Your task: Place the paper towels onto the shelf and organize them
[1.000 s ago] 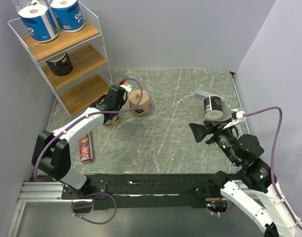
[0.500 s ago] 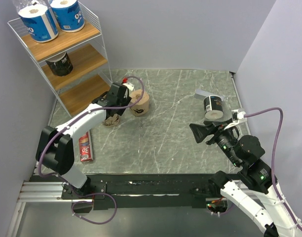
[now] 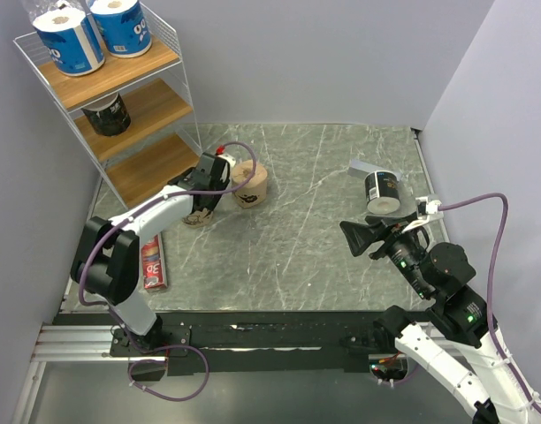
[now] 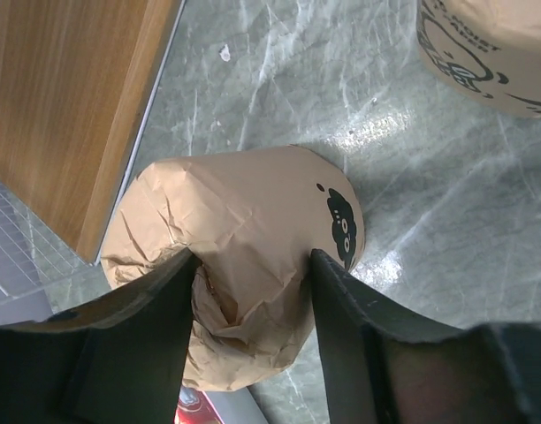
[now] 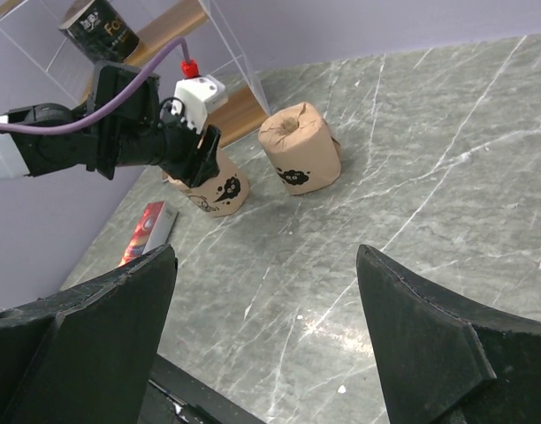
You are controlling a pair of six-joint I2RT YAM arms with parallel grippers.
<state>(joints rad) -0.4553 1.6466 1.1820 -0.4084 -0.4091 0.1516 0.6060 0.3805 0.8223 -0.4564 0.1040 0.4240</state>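
My left gripper [image 3: 205, 194] is closing on the crumpled top of a tan-brown roll [image 4: 253, 221], which stands on the table beside the shelf's bottom board [image 4: 67, 106]. That roll [image 3: 196, 216] is mostly hidden under the gripper in the top view. A second tan roll [image 3: 249, 184] stands just right of it. The shelf [image 3: 120, 97] holds two blue-wrapped rolls [image 3: 69, 37] on its top tier and one black roll [image 3: 107, 113] on the middle tier. Another black roll [image 3: 384, 193] lies at the right. My right gripper [image 3: 363, 238] is open and empty, held above the table.
A flat red box [image 3: 153, 263] lies near the left front edge. A small grey block [image 3: 363, 168] lies behind the black roll at the right. Walls close in the left, the back and the right side.
My left gripper has moved down and slightly nearer, onto the tan roll beside the shelf. The right arm has not moved.
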